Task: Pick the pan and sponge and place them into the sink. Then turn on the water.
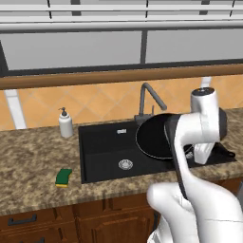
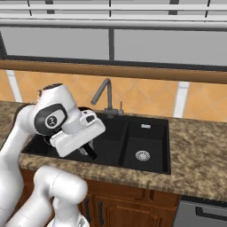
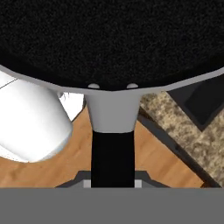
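Gripper (image 3: pixel 113 181) jaws are pinching the pan's handle (image 3: pixel 113 157). Pan (image 1: pixel 154 137) is hanging tilted in front of the sink, well short of the faucet (image 1: pixel 149 97). Sponge (image 1: pixel 63 177) is lying on the tabletop (image 1: pixel 28 161), left of the sink.

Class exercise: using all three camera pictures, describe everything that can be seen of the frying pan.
The pan is round, shallow and black, with a matte, finely speckled inside. It is tilted, its open face turned towards the left base camera, held up in front of the sink, well short of the faucet. In the hand view a grey collar with two small rivets joins the bowl to a straight black handle, which runs down into the gripper, shut on it.
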Controlling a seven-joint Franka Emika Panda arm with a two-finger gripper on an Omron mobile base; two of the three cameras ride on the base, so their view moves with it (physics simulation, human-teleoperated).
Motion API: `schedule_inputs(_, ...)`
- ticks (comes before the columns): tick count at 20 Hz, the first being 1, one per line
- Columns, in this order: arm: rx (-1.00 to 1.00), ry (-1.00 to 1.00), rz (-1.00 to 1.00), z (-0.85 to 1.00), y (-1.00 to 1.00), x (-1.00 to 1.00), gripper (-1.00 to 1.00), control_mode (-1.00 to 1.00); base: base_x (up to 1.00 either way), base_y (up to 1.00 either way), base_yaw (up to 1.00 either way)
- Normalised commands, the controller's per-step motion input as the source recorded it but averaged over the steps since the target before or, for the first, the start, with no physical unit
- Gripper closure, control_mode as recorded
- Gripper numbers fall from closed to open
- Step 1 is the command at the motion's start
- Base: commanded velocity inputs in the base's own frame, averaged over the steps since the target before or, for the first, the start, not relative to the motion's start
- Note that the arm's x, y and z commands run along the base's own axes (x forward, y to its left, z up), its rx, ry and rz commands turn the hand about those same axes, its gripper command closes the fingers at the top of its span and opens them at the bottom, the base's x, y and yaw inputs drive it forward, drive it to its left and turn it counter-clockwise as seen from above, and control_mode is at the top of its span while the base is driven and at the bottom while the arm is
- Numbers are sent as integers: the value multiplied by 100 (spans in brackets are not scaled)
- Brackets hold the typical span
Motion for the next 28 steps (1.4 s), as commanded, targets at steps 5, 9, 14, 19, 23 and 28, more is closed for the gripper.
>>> schedule_inputs(5, -15, 19, 2, -5, 100, 41, 100, -100, 0, 0, 0)
schedule_inputs(9, -4, 5, -6, -16, 79, 43, 100, -100, 0, 0, 0)
schedule_inputs(14, 7, 0, 0, -30, 54, 73, 100, -100, 0, 0, 0)
schedule_inputs(19, 8, 3, -2, -32, 38, 88, 100, -100, 0, 0, 0)
schedule_inputs(23, 10, 12, -1, -16, -2, 92, 100, -100, 0, 0, 0)
schedule_inputs(28, 0, 10, -1, -4, -7, 41, 100, -100, 0, 0, 0)
